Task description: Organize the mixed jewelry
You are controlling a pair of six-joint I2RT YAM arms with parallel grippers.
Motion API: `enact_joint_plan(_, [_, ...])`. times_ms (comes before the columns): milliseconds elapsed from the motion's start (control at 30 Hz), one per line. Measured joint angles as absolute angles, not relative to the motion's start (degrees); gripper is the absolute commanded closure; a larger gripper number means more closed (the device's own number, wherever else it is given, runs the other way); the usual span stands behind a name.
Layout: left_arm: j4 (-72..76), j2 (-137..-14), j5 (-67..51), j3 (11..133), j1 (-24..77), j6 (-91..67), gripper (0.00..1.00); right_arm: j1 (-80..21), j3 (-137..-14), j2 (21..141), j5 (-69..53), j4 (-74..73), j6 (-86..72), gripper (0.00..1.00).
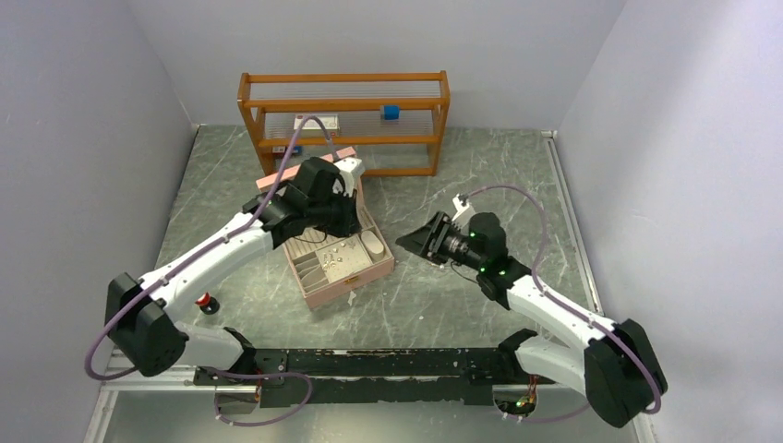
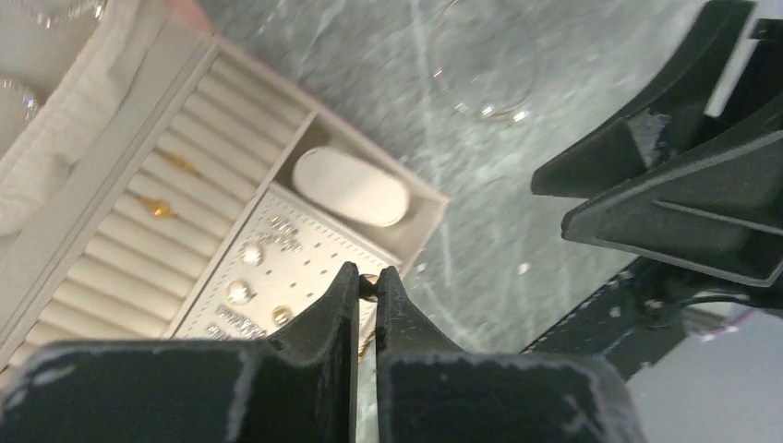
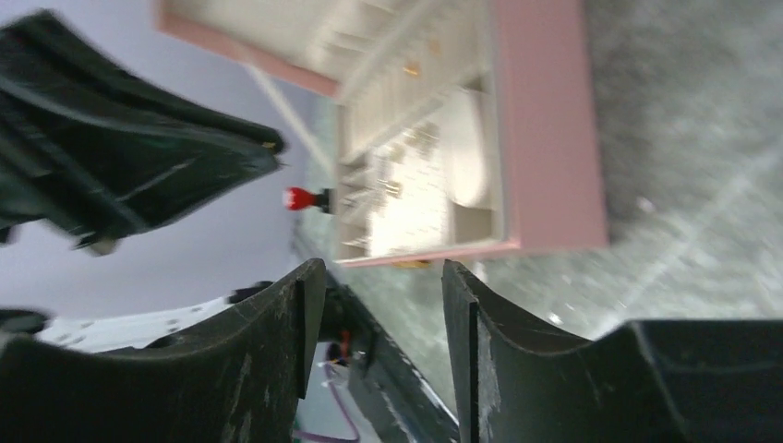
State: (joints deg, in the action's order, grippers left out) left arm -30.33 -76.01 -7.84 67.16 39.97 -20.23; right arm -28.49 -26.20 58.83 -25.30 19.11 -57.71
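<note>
A pink jewelry box (image 1: 351,284) lies open in the middle of the table. Inside, several tiny gold and silver pieces of the mixed jewelry sit on a perforated white panel (image 2: 242,293), and gold studs (image 2: 162,209) rest in the ribbed rolls. My left gripper (image 2: 367,284) hovers over the panel's near corner, shut on a small gold piece pinched at its tips. A thin silver hoop (image 2: 499,113) lies on the table beyond the box. To the right of the box, my right gripper (image 3: 383,277) is open and empty, pointing at it.
A white oval cushion (image 2: 351,187) fills one box compartment. The box lid (image 1: 305,166) stands open behind. A wooden shelf rack (image 1: 343,140) with a blue cube (image 1: 391,112) is at the back. A red-capped black cylinder (image 1: 205,301) stands near the left arm's base.
</note>
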Motion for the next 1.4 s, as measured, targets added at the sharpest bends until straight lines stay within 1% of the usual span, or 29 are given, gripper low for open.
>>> enact_joint_plan(100, [-34.13, -78.78, -4.73, 67.29, 39.97, -18.04, 0.93, -31.62, -26.20, 62.52, -19.77, 13.98, -55.42, 0.52])
enact_joint_plan(167, [-36.12, -80.55, -3.31, 67.72, 39.97, -16.99, 0.93, -33.61, -25.98, 65.36, -16.23, 12.03, -54.96, 0.52])
enact_joint_plan(400, [-39.22, -86.11, -1.52, 68.97, 40.21, -14.83, 0.92, -37.12, -22.94, 71.48, -9.96, 12.08, -55.07, 0.52])
enact_joint_plan(700, [-42.26, -91.20, 0.54, 70.61, 40.66, -11.38, 0.93, -40.12, -22.98, 80.77, -9.34, 17.54, -55.35, 0.54])
enact_joint_plan(1067, [-43.92, -91.53, 1.04, 70.91, 40.66, -9.65, 0.93, -42.19, -24.67, 85.71, -9.65, 22.96, -55.33, 0.55])
enact_joint_plan(1167, [-44.03, -91.53, 1.02, 70.89, 40.66, -9.41, 0.93, -42.24, -24.73, 86.15, -9.63, 23.57, -55.40, 0.58])
enact_joint_plan(1300, [-44.01, -91.53, 0.49, 70.89, 40.69, -9.19, 0.93, -42.28, -24.71, 86.54, -9.45, 23.79, -55.40, 0.68])
enact_joint_plan(1400, [-43.97, -91.53, -0.12, 70.89, 40.75, -9.21, 0.93, -42.35, -24.67, 86.87, -9.26, 23.88, -55.51, 0.71])
